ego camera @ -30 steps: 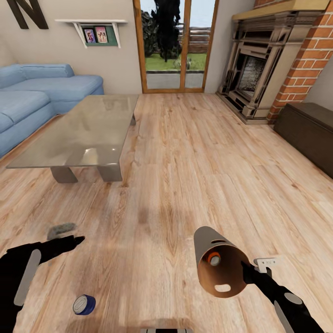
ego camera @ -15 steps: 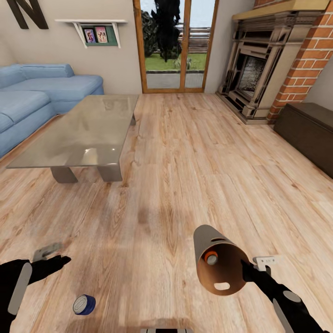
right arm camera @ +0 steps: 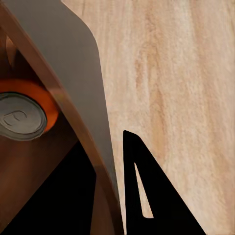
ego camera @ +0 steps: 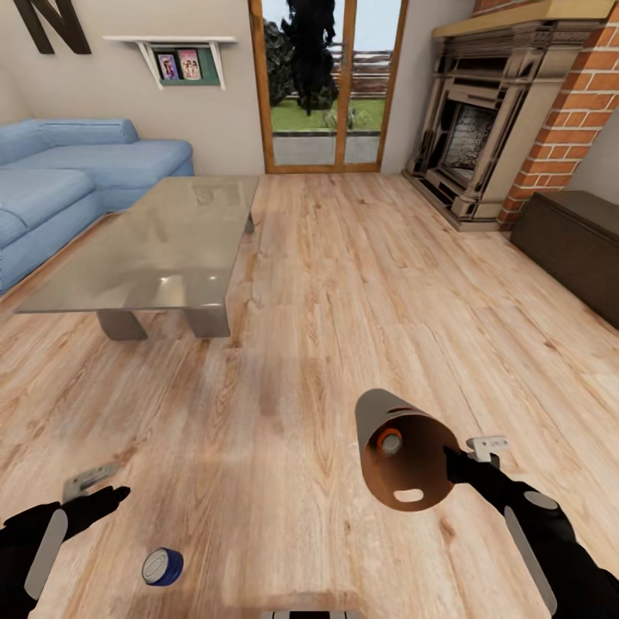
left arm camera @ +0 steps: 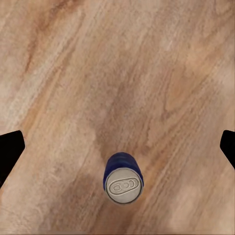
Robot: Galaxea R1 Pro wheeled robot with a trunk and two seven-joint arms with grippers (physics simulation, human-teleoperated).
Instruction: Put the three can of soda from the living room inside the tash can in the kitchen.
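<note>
The tash can [ego camera: 389,430] is the biggest piece in play: it hangs tipped on its side above the wood floor [ego camera: 344,301], its brown mouth turned toward the robot, with the right jaws [ego camera: 453,457] clamped over its rim. In the right wrist view one finger [right arm camera: 147,196] lies outside the wall and the other is dark inside it. An orange can of soda [ego camera: 389,441] rests deep within, silver top facing the mouth; whether a second orange one lies behind it cannot be told.

The step in hand, as I judge it, is the pickup of the dark blue can of soda [ego camera: 162,566], which stands upright on the floor, below the left jaws [ego camera: 96,487] and slightly nearer the robot. In the left wrist view the jaws are spread wide, their black tips at either edge of the frame, and the can [left arm camera: 123,179] sits between them but off centre along the other axis.

To do it well, the arm should first shift until the silver top lies on the line between the fingertips, then descend straight so the pads meet the cylinder's sides below the rim. The bin should be kept mouth-up enough that the orange can does not roll out.
</note>
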